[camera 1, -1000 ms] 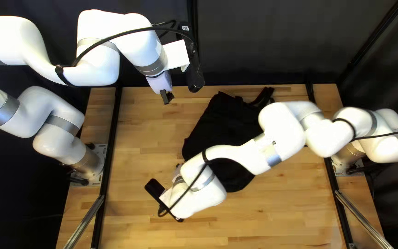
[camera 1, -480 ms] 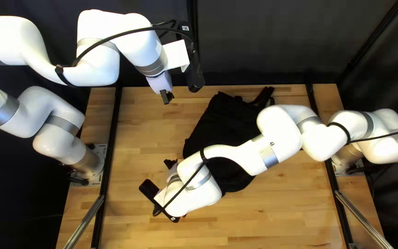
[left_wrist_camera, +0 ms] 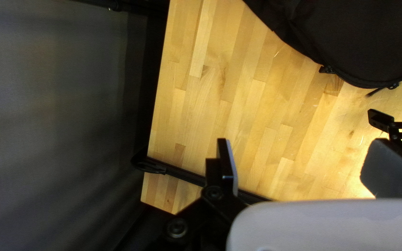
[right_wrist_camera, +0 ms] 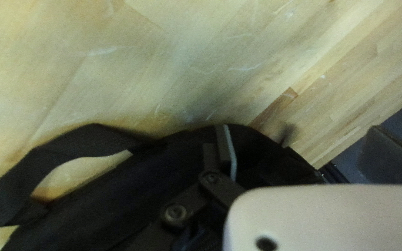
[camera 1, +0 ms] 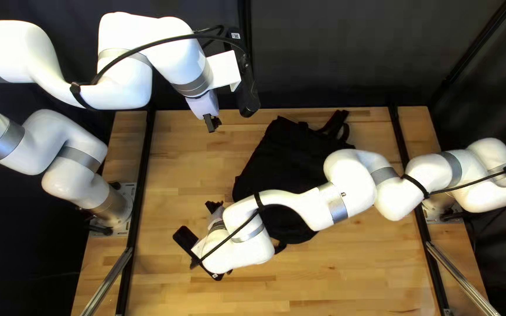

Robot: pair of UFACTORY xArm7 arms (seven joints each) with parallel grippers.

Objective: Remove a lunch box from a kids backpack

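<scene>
So the backpack (camera 1: 285, 155) lies on the table (camera 1: 346, 278) around the middle of the top left view, long axis running roughly from the far side toward the near side. No lunch box that I can see, my guess is it's still inside. The right gripper (right_wrist_camera: 303, 144) is the closer one, just off the bag's left side in the top left view, near the zipper (left_wrist_camera: 359, 85) that shows in the left wrist view. Its fingers stand apart with nothing clamped, and I can't tell if one is brushing the fabric. So the bag is to its right, and a grab for the zipper or edge probably means coming back that way. The left gripper (left_wrist_camera: 301, 158) also has its fingers spread, and is up near the far edge, well apart from the bag. Compared with a second ago, the right arm's elbow has swung toward the near side and its wrist has slid a bit left, so more straps (camera 1: 336, 124) show, plus a small loop (camera 1: 280, 247) at the near end. Left arm and bag look basically unmoved.
</scene>
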